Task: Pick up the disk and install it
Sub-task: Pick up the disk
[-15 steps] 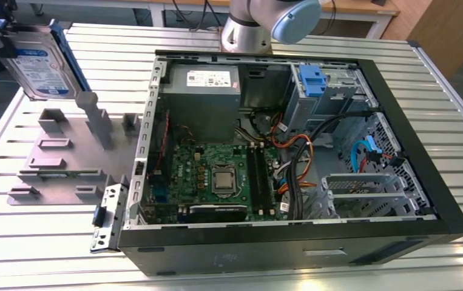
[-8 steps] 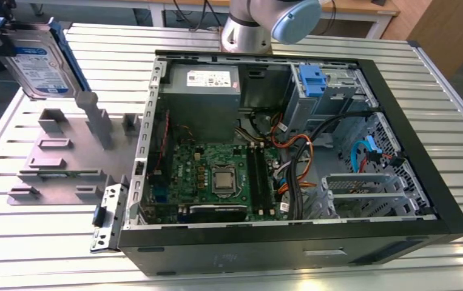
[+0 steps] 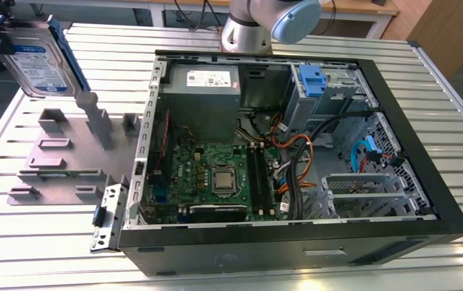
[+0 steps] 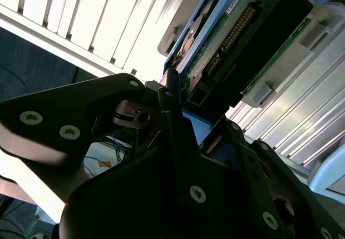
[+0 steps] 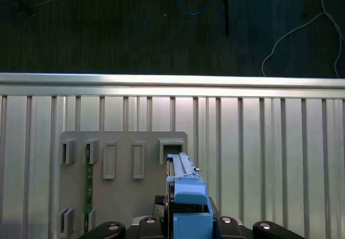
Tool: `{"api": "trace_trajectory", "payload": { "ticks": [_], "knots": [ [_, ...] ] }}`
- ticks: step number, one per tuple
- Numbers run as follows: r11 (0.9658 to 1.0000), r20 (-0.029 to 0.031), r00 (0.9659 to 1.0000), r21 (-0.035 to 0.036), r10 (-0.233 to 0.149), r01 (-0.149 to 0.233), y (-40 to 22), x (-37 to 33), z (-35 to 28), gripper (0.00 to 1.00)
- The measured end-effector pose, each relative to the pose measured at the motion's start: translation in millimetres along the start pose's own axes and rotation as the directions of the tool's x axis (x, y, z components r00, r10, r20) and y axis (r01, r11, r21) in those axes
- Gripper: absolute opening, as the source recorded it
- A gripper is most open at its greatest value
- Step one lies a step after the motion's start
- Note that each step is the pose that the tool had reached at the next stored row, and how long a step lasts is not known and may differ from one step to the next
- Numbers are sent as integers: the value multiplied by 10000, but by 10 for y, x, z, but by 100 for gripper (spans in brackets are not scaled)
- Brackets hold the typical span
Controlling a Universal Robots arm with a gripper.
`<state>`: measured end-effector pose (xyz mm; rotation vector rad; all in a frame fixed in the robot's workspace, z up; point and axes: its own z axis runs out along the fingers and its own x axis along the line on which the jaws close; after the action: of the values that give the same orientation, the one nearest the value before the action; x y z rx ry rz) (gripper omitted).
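Flat silver disk [image 3: 39,57], blue plastic bracket [image 5: 190,198], pinched by black end effector [image 5: 186,227], above grey slotted fixture plate [image 3: 61,163]

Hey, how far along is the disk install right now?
Pickup looks done: the silver rectangular hard drive with blue side bracket is up in the air over the grey slotted holder plate. In hand: the claw is shut on it. Left: the install itself, since the drive is not yet inside the open black computer case.
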<state>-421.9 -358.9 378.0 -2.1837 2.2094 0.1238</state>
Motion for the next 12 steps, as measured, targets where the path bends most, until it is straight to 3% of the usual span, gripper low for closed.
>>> {"api": "trace_trajectory", "payload": {
  "ticks": [12],
  "knots": [
    [10000, 0, 10000, 0, 0, 0, 1, -4, -46, 37]
  ]
}}
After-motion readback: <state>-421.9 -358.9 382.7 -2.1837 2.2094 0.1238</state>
